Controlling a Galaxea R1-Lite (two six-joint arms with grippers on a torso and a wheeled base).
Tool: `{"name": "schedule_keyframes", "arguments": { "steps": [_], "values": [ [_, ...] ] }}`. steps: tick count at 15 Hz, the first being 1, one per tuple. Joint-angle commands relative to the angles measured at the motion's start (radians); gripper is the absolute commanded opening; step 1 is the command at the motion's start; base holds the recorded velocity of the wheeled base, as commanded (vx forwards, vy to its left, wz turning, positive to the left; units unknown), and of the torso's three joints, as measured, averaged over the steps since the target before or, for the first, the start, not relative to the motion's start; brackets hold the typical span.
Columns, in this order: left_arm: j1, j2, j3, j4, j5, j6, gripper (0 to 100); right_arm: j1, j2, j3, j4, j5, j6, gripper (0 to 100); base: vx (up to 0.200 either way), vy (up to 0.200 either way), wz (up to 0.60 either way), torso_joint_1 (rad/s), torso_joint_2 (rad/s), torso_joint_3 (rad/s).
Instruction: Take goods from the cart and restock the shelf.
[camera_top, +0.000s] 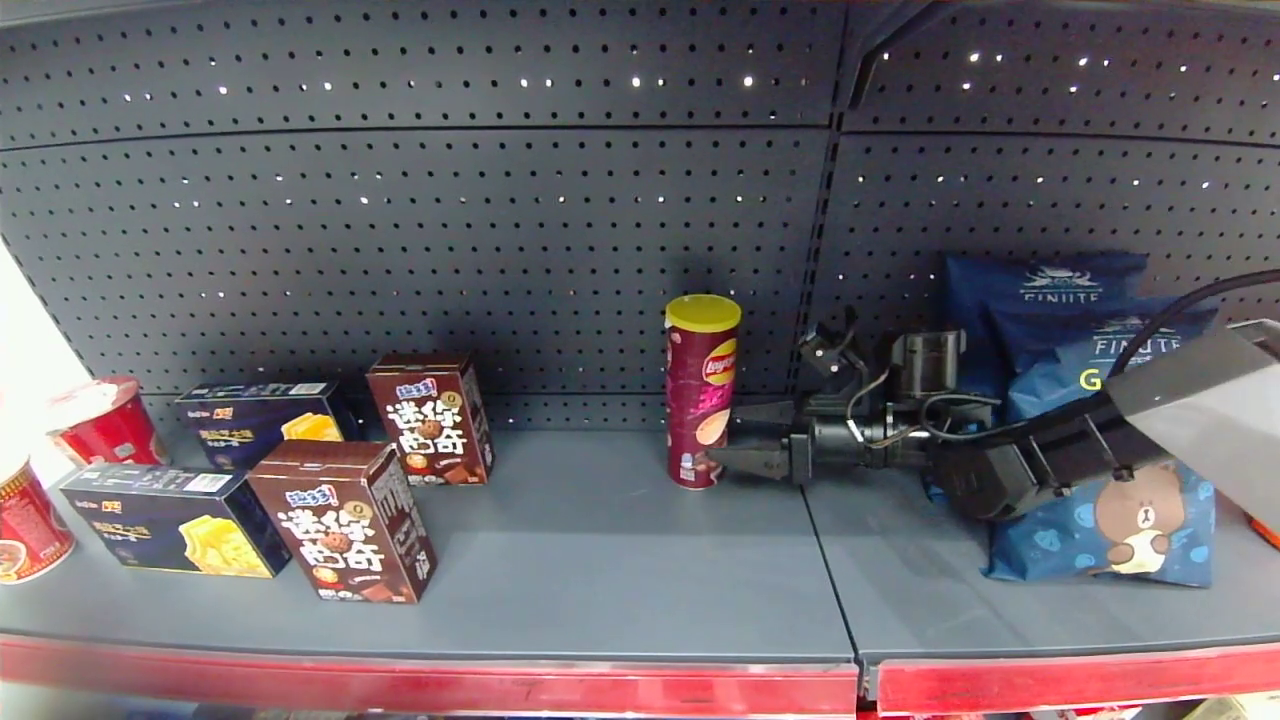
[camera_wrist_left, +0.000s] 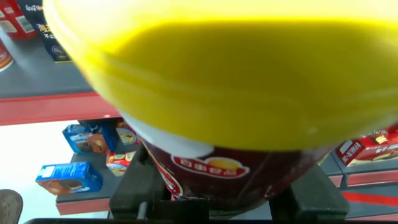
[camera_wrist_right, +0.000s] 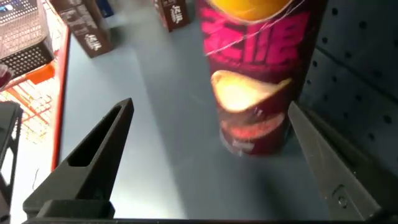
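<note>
Your right gripper (camera_top: 742, 434) lies low over the grey metal shelf (camera_top: 620, 560). Its two black fingers are spread wider than the maroon cylindrical chip can with a yellow plastic lid (camera_top: 703, 390), which stands upright just ahead of them near the perforated dark back panel (camera_top: 450, 230). The fingertips flank the can's lower part and grip nothing, and you cannot tell whether either one brushes it. Your left gripper (camera_wrist_left: 224, 190) is clamped on a second dark red can with a yellow lid (camera_wrist_left: 205, 81), with a black finger against each side of its body. On your left of the standing can, a brown cardboard cookie box (camera_top: 430, 418) stands near the back and another brown box (camera_top: 345, 520) stands nearer the red front edge. Beside them are two dark blue boxes (camera_top: 175, 520) and two red cups (camera_top: 105, 420). On your right, blue snack bags (camera_top: 1090, 330) lean against the back panel behind the right arm.
</note>
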Motion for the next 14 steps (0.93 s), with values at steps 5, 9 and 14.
{"name": "schedule_keyframes", "arguments": {
  "steps": [5,9,14],
  "values": [
    [0.0,0.002,0.003,0.001,-0.002,-0.002,0,0.033,0.144,-0.137,-0.006,-0.005,0.034,100,0.0,0.0,0.0,0.0,0.0,0.0],
    [0.0,0.002,0.019,-0.001,-0.019,0.0,0,0.033,0.161,-0.151,-0.009,-0.016,0.037,100,0.0,0.0,0.0,0.0,0.0,0.0],
    [0.0,0.002,0.019,-0.001,-0.017,0.0,0,0.04,0.207,-0.228,-0.001,-0.059,0.037,100,0.0,0.0,0.0,0.0,0.0,0.0]
  ]
}}
